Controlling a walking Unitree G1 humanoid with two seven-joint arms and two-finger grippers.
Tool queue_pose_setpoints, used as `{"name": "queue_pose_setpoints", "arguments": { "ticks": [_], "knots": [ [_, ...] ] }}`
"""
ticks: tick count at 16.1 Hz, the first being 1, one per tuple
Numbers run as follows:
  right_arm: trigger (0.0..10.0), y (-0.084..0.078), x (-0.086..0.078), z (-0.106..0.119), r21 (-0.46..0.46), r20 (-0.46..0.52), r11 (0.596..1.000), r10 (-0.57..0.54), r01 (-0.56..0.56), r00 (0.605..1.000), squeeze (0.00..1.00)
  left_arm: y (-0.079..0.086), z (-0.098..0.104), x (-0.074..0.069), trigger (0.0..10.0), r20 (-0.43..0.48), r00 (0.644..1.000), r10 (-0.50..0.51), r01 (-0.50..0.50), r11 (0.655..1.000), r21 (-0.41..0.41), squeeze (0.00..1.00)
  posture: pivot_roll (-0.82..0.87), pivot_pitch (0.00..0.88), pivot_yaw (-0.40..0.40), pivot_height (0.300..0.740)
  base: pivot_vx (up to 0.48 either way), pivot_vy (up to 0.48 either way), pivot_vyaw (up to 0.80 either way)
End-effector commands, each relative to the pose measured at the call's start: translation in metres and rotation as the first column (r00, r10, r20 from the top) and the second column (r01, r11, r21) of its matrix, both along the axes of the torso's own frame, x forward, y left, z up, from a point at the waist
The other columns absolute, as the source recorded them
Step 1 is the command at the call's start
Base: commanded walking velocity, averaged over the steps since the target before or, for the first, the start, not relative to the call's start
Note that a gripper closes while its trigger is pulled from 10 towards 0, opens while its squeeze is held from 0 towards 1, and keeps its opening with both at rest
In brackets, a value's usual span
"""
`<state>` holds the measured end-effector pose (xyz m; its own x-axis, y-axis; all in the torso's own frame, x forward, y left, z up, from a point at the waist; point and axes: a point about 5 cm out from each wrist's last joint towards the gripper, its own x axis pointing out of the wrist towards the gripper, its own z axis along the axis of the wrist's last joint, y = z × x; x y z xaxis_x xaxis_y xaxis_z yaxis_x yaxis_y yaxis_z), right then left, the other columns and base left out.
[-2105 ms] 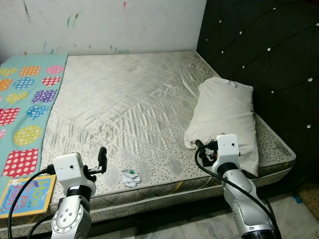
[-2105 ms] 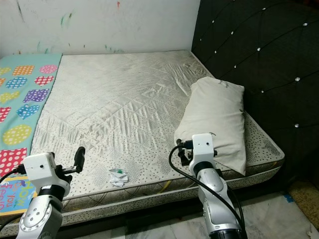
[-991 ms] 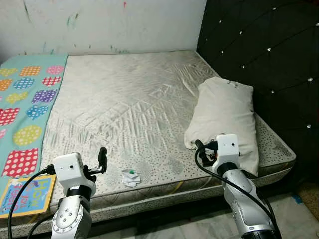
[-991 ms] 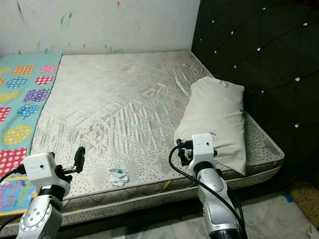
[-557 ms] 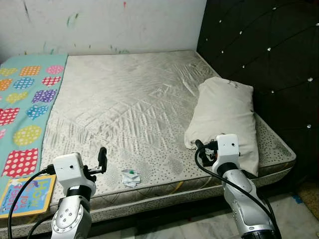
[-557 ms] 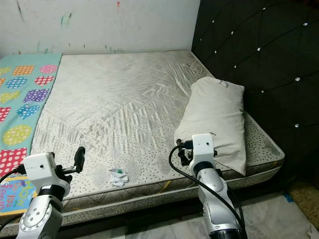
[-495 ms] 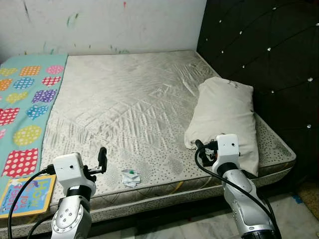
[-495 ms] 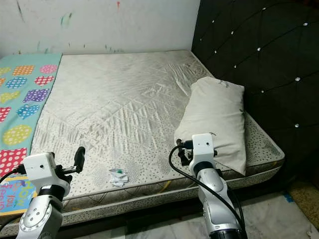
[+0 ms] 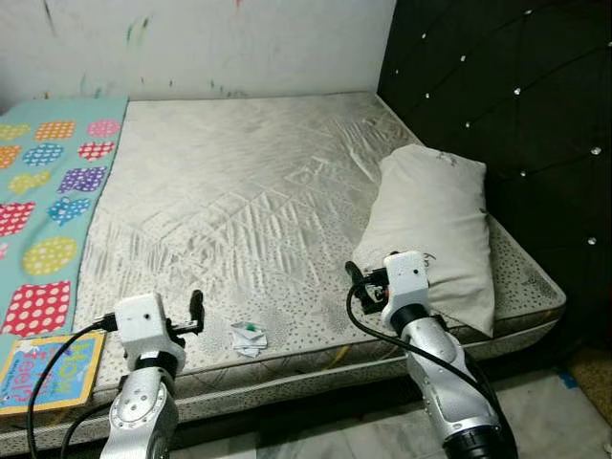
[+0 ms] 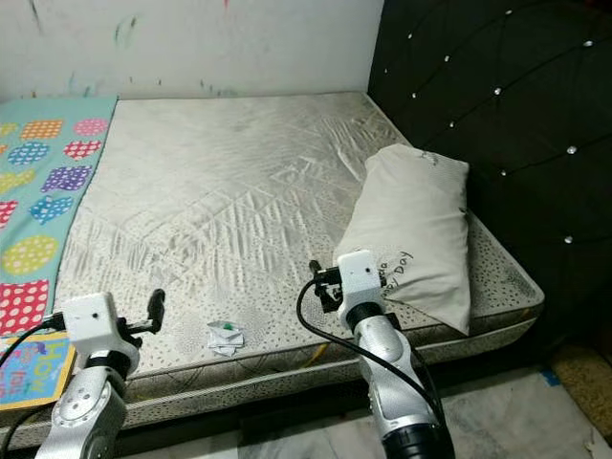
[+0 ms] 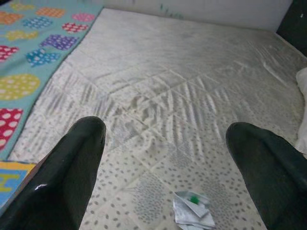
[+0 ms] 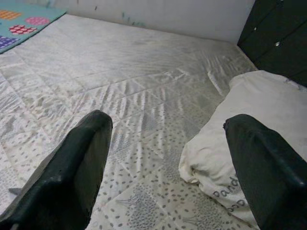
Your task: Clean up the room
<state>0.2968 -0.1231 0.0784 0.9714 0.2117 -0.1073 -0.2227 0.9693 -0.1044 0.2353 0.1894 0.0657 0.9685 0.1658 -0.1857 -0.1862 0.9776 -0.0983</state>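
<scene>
A crumpled white wrapper with a green spot (image 9: 249, 338) lies on the bare mattress (image 9: 258, 191) near its front edge. My left gripper (image 9: 196, 309) hovers just left of it, open and empty; the wrapper (image 11: 193, 209) appears low between its fingers (image 11: 76, 163). A white pillow (image 9: 435, 229) rests against the black headboard side. My right gripper (image 9: 358, 278) hangs open and empty over the front of the mattress, close to the pillow's near corner (image 12: 211, 167).
A colourful dotted blanket (image 9: 48, 191) covers the mattress's left side, with a children's book (image 9: 50, 368) at its front corner. The black tufted headboard (image 9: 516, 105) stands on the right. A marked white wall (image 9: 191, 43) runs behind. Tiled floor (image 9: 555, 421) lies below.
My right gripper has swung left, toward the middle of the mattress. The left arm has shifted slightly right and lower. The head view has tipped down a little.
</scene>
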Motion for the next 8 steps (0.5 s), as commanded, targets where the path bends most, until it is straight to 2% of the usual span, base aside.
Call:
{"name": "queue_pose_setpoints", "arguments": {
  "ticks": [1,3,6,8],
  "knots": [
    [10.0,-0.008,0.001,-0.002,-0.020,0.011,0.999,-0.043,0.043,0.999,0.00,0.001,0.000,0.001,10.0,0.010,1.000,0.009,-0.009,1.000,0.012,0.00,0.00,0.000,-0.054,0.740,0.000,0.000,0.00],
    [10.0,-0.020,0.001,-0.007,-0.038,0.001,0.994,-0.103,0.103,0.995,0.00,0.004,-0.002,-0.002,10.0,0.007,1.000,0.025,-0.025,1.000,0.015,0.00,0.00,0.000,-0.053,0.740,0.000,0.000,0.00],
    [10.0,-0.027,0.000,-0.007,-0.046,0.007,0.993,-0.112,0.113,0.994,0.00,0.004,-0.002,-0.002,10.0,0.014,1.000,0.017,-0.017,1.000,0.004,0.00,-0.01,0.000,-0.047,0.740,0.000,0.000,0.00],
    [10.0,-0.028,-0.002,-0.012,-0.001,-0.035,0.993,-0.115,0.116,0.993,0.00,0.001,-0.002,-0.002,10.0,0.014,1.000,-0.004,0.004,1.000,-0.004,0.00,-0.01,0.000,-0.048,0.740,0.000,0.000,0.00]
  ]
}}
